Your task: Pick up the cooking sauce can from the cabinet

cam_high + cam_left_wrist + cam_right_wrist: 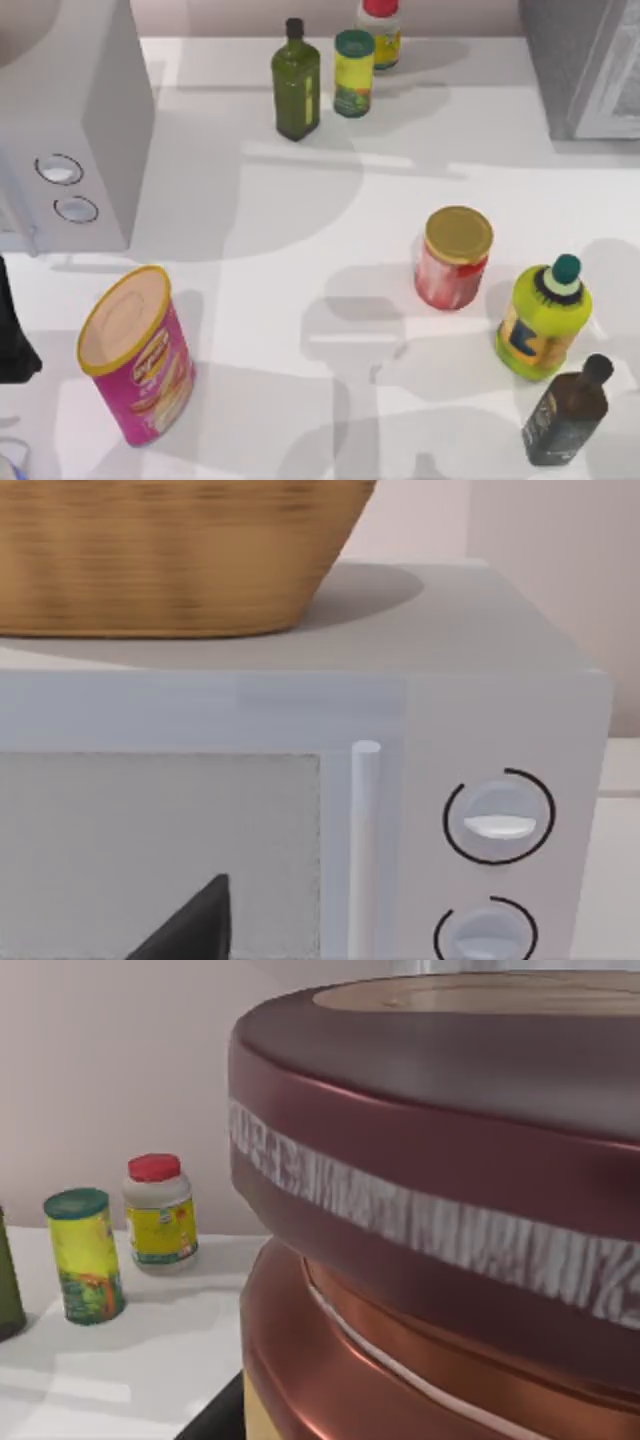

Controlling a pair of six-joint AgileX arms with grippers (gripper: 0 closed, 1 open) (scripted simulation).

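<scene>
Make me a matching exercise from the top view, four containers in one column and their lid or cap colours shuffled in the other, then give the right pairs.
Things:
1. red-pink jar
2. yellow-green squeeze bottle
3. white jar by the back wall
4. olive bottle

Lid or cap colours:
A. red
B. black
C. gold
D. dark green

Pairs: 1-C, 2-D, 3-A, 4-B
</scene>
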